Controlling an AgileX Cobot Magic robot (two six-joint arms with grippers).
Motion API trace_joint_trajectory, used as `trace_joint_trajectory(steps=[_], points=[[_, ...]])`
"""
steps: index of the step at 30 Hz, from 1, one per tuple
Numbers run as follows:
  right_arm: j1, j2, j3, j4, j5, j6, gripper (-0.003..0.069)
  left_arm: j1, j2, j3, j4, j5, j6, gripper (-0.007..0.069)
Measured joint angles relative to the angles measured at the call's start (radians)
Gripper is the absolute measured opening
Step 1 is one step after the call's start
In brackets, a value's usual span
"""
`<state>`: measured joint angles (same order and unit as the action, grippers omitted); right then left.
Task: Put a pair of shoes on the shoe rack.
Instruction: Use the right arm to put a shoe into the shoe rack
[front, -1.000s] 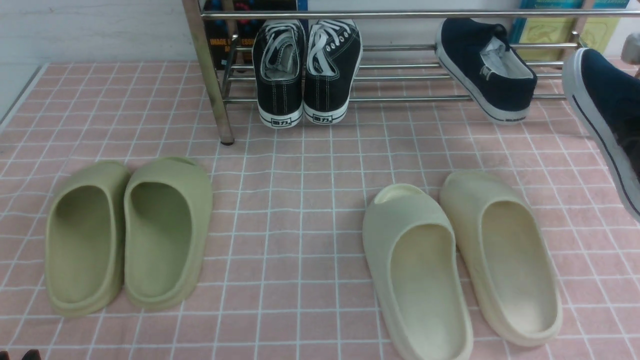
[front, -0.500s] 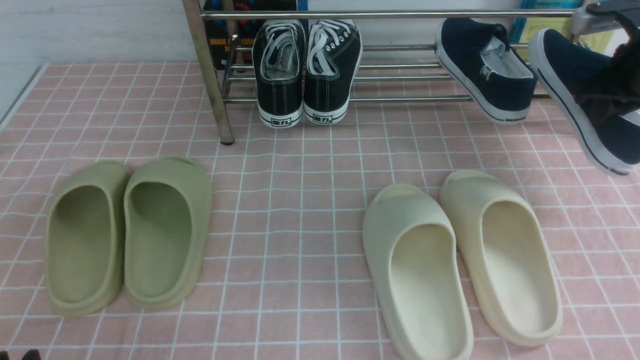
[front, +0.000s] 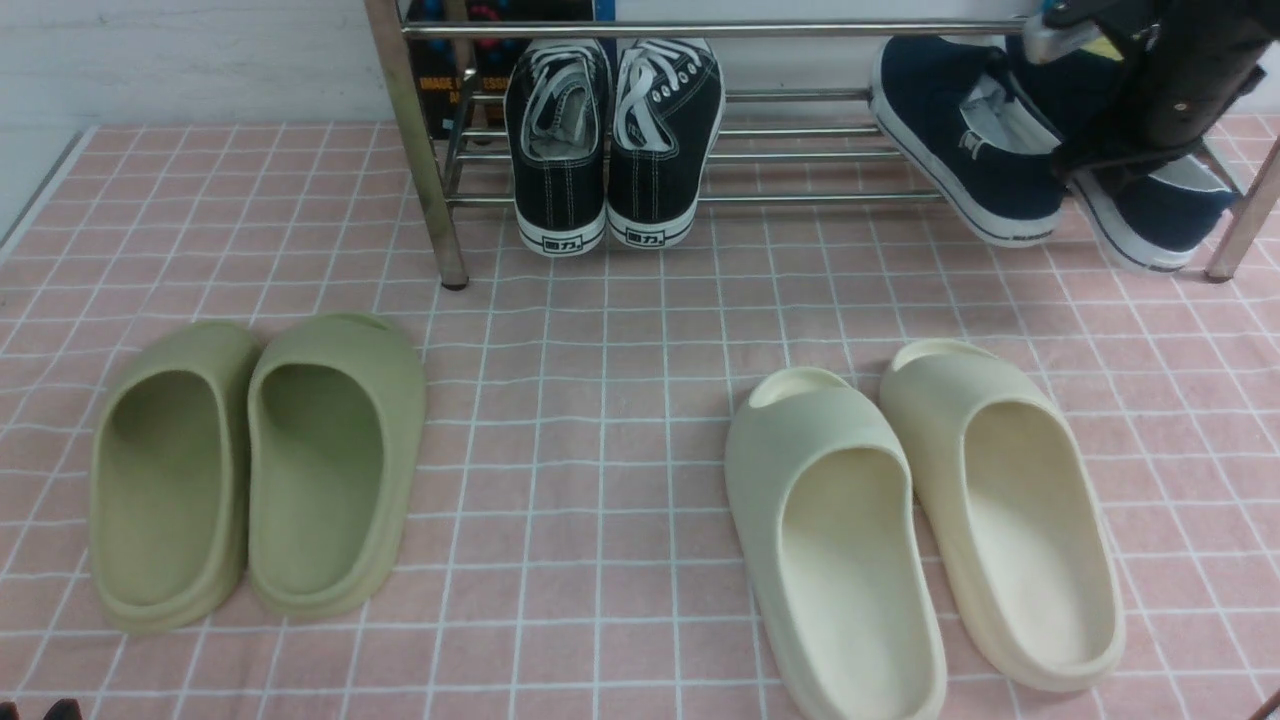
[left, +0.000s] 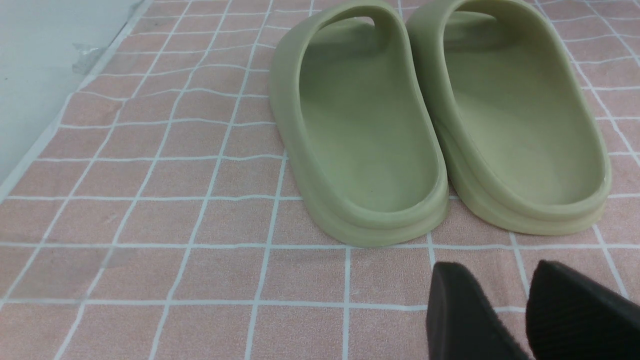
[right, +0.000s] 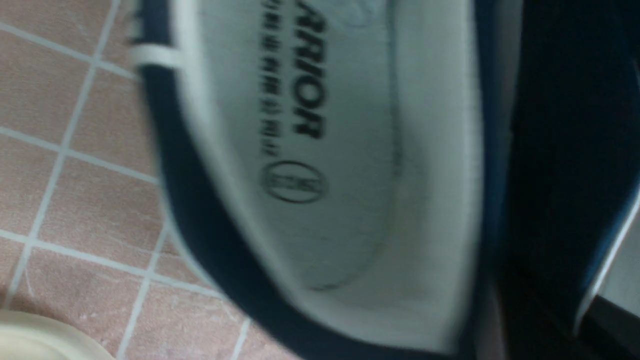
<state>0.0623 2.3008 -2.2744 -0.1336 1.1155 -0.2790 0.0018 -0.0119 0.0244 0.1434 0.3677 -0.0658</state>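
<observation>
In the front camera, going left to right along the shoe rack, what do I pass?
Shoe rack's left leg → black lace-up sneakers → first navy slip-on → second navy slip-on, gripped by the right claw → rack's right leg.

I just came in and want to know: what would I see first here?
Two big pairs of foam slides lie in front: green slides on the left, cream slides on the right. Behind them, the right arm holds a navy shoe at the shoe rack, beside the other navy shoe.
</observation>
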Motion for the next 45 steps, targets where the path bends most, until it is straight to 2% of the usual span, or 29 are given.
trace_joint_trajectory(steps=[12,15,18,21,34,37,40,42,43,45], points=[[0.011,0.015,-0.009,-0.033,-0.028,0.000,0.0014,0.000,0.000,0.000,0.000,0.000,0.000,0.0238],[0.011,0.015,-0.009,-0.043,-0.029,0.034,0.0015,0.000,0.000,0.000,0.000,0.000,0.000,0.0238],[0.011,0.015,-0.010,-0.077,-0.029,0.141,0.0015,0.000,0.000,0.000,0.000,0.000,0.000,0.0238],[0.011,0.015,-0.011,-0.088,-0.029,0.190,0.0015,0.000,0.000,0.000,0.000,0.000,0.000,0.0238],[0.013,0.025,-0.012,-0.068,-0.060,0.206,0.0027,0.000,0.000,0.000,0.000,0.000,0.000,0.0238],[0.013,0.025,-0.014,-0.068,-0.083,0.207,0.0089,0.000,0.000,0.000,0.000,0.000,0.000,0.0238],[0.013,0.007,-0.017,-0.067,-0.069,0.208,0.0241,0.000,0.000,0.000,0.000,0.000,0.000,0.0238],[0.013,-0.006,-0.017,-0.067,-0.047,0.209,0.0306,0.000,0.000,0.000,0.000,0.000,0.000,0.0238],[0.013,-0.025,-0.018,-0.067,-0.011,0.209,0.0375,0.000,0.000,0.000,0.000,0.000,0.000,0.0238],[0.013,-0.052,-0.019,-0.067,0.048,0.209,0.0446,0.000,0.000,0.000,0.000,0.000,0.000,0.0238]])
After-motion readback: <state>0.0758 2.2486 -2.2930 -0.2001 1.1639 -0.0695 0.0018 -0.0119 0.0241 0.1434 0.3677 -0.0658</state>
